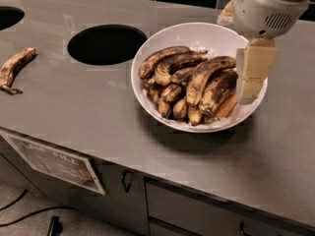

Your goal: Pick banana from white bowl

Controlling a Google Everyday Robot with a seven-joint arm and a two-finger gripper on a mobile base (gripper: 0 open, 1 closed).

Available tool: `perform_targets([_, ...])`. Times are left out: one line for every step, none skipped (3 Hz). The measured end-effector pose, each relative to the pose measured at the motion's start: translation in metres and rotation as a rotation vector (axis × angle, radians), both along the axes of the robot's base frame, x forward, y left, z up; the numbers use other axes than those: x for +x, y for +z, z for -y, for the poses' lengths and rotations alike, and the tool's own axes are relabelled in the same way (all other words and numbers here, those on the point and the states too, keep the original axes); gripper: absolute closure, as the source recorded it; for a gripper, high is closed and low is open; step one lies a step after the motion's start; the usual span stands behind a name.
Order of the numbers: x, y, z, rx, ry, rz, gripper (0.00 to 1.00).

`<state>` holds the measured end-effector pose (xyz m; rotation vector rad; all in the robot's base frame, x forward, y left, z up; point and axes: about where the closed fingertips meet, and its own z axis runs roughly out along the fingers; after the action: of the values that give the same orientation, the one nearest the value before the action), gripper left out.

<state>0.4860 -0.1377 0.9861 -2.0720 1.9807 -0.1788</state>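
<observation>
The white bowl (197, 35) sits on the grey counter right of centre and holds a heap of several overripe bananas. The banana (204, 73), long, curved, yellow-tan with black blotches, lies on top of the heap towards the right. Darker and shorter bananas lie around and under it. My gripper (249, 93) hangs from the white arm (266, 6) at the top right. It is over the bowl's right rim, just right of the banana pile and close beside it. It holds nothing that I can see.
A loose banana (15, 67) lies on the counter at the far left. A round hole (106, 44) opens in the counter left of the bowl, another hole (7, 16) at the top left. The counter's front edge runs below the bowl, with cabinet doors (123, 191) and a label (54, 161) under it.
</observation>
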Motion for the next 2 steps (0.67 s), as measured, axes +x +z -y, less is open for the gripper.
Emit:
perform_targets([0.0014, 0.0, -0.0037, 0.006, 0.012, 0.006, 0.0])
perform_targets([0.0034, -0.0027, -0.0109, 0.009, 0.04, 0.003, 0.0])
